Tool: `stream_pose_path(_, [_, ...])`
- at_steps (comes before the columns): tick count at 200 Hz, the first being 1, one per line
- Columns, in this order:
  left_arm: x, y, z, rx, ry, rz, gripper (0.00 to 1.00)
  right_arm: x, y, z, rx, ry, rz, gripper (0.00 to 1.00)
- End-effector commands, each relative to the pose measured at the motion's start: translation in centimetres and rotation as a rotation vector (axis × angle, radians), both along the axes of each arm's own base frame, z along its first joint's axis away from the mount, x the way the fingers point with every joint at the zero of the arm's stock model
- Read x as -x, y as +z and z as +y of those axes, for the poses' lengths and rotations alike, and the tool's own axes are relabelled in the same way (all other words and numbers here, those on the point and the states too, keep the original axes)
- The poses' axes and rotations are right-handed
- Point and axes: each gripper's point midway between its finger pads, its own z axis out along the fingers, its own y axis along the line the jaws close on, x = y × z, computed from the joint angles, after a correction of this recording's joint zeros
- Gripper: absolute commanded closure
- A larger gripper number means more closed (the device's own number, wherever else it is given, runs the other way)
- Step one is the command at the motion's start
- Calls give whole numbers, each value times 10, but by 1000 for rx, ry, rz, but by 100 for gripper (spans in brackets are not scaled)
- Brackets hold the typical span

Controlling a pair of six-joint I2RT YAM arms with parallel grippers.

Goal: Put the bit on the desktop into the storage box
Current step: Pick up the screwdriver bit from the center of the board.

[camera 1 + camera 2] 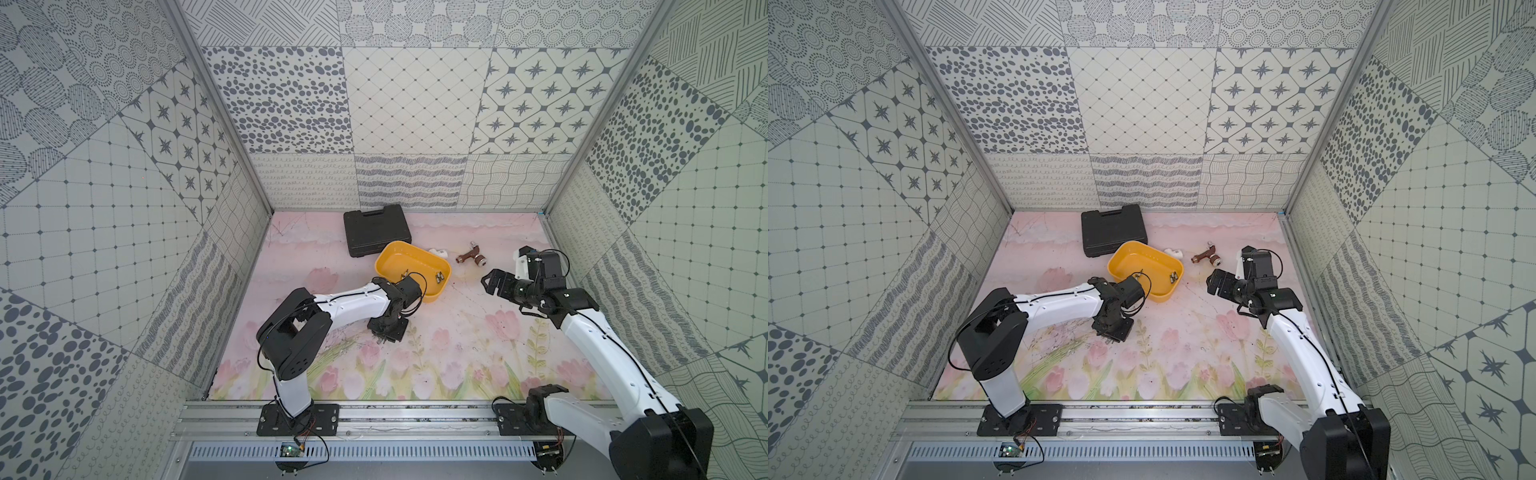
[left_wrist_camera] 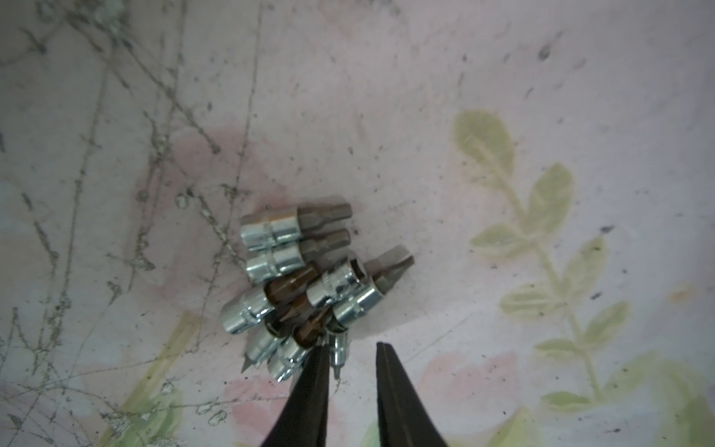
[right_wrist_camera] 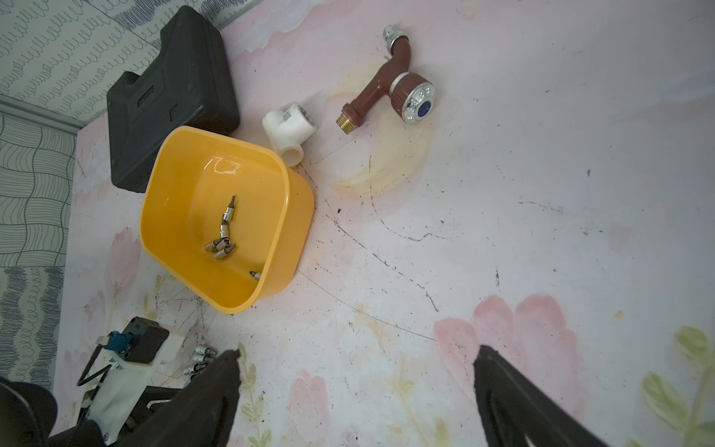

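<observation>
Several chrome bits [image 2: 301, 278] lie heaped on the flowered desktop, also visible beside the left arm in the right wrist view as bits [image 3: 201, 358]. My left gripper [image 2: 350, 346] points down at the edge of the heap with its jaws a narrow gap apart. One slim bit [image 2: 338, 350] lies in that gap against one finger; the other finger is clear of it. The yellow storage box [image 1: 411, 262] [image 3: 240, 182] stands just beyond, with several bits [image 3: 222, 240] inside. My right gripper [image 3: 358, 350] [image 1: 490, 282] hovers open and empty to the right of the box.
A black tool case [image 1: 376, 232] lies behind the box by the back wall. A white pipe elbow [image 3: 288, 129] touches the box's far side, and a brown tap [image 3: 390, 89] lies to its right. Patterned walls close in three sides.
</observation>
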Motion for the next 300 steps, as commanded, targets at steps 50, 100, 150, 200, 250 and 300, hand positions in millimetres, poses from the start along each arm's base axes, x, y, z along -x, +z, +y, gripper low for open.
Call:
stream_pose_path(50, [-1,-3,-1,-13,-12,1,77,-8,5,-2,10,-4,-34,3])
stream_pose_path(100, [1,-4,-2,-13,-14,8,79,-9,6,-2,9,-3,-34,3])
stream_pose_path(150, [2,-9,-2,-38,-21,13,80,-9,7,-1,9,-1,-36,3])
stream_pose_path(200, [2,-8,-2,-45,-25,10,85,-9,7,-2,10,-1,-36,3])
stream_pose_path(250, [2,-7,-2,-48,-29,6,92,-8,5,-2,11,-2,-33,4])
stream_pose_path(300, [3,-4,-1,-49,-33,2,92,-8,5,-2,12,-3,-34,3])
